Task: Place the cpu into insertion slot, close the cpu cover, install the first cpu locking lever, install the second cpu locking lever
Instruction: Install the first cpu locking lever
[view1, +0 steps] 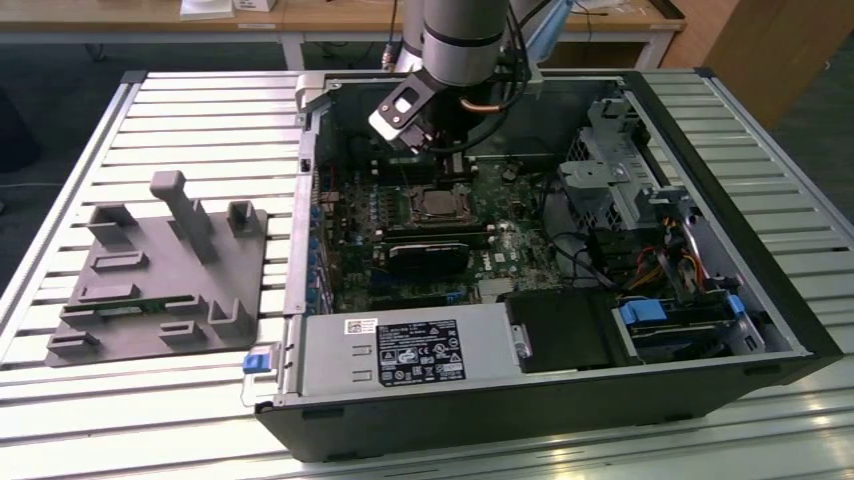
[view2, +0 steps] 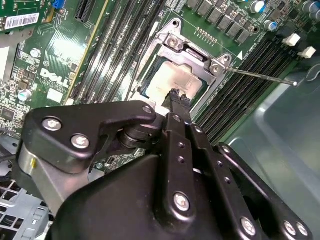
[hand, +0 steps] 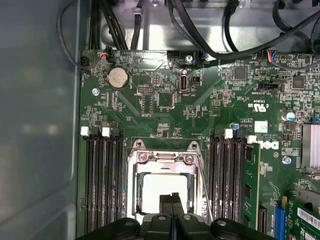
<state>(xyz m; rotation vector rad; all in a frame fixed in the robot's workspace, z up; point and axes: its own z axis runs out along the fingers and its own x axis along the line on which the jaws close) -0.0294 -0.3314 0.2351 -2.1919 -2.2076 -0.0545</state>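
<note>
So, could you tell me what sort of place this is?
Probably a robotics lab or workshop: an opened computer case lies on a slatted metal table, beside a grey fixture block, with desks behind.

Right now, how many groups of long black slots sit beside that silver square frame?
2 in the first wrist view: one group on one side of the cpu cover, another opposite. The gripper may hide more.

The cpu (view2: 170, 80), a pale silvery square, lies flat in the insertion slot (view1: 412, 207), upper centre of the exterior view; the silver cpu cover (hand: 165, 169) seems lowered over it, framing its top
</note>
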